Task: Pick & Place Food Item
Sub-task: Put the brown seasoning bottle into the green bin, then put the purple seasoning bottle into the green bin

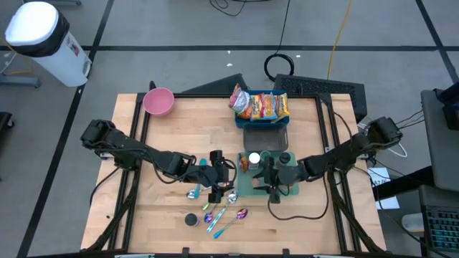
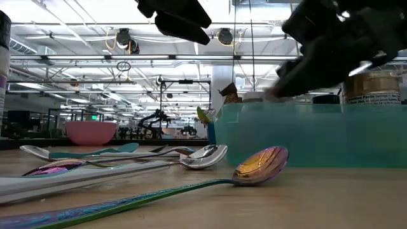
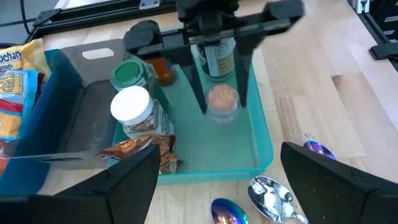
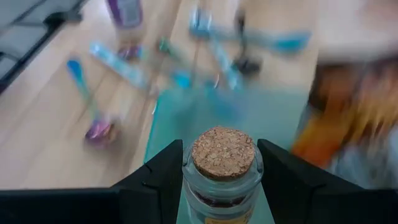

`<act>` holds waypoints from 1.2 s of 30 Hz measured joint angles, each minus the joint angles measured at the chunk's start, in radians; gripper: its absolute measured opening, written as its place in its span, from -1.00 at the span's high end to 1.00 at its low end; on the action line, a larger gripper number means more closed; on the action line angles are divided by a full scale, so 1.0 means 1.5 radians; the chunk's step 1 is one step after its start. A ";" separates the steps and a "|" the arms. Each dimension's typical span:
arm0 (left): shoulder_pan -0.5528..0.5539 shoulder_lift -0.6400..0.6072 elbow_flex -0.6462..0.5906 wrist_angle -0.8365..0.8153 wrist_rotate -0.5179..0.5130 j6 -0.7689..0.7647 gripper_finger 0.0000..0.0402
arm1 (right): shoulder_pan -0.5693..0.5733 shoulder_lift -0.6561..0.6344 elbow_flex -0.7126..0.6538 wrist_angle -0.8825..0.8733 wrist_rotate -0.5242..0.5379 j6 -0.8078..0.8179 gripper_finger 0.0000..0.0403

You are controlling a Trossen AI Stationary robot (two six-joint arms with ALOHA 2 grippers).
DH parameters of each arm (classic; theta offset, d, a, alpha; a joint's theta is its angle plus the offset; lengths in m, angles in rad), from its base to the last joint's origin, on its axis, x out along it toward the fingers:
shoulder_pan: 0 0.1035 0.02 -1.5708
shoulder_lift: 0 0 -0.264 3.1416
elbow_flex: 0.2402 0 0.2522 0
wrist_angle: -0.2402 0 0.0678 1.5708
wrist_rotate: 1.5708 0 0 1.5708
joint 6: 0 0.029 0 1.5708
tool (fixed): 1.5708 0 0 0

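The small cork-stoppered glass jar (image 4: 224,163), clamped in the right claw (image 4: 222,180) above the teal plastic tray (image 3: 249,146), wants a slow, upright carry, while the left claw (image 3: 217,180) hangs apart nearby.

Two dark jointed arms; black claw fingers (image 3: 245,56) flat, blade-like; black cabling.

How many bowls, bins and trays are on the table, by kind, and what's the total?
Bowls: 1, the pink bowl
Bins: 1, the blue bin
Trays: 2, the teal tray and the grey tray
Total: 4
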 joint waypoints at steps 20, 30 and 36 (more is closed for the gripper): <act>0.000 0.000 0.000 -0.003 0.002 -0.002 -0.67 | 0.002 -0.057 -0.001 -0.190 0.016 0.079 -0.41; 0.000 0.000 0.000 -0.003 0.001 -0.002 -0.67 | 0.003 -0.096 -0.001 -0.188 0.016 0.072 -0.51; -0.010 -0.008 0.000 -0.007 0.002 0.000 -0.67 | 0.008 -0.181 -0.001 -0.138 0.015 0.042 -0.46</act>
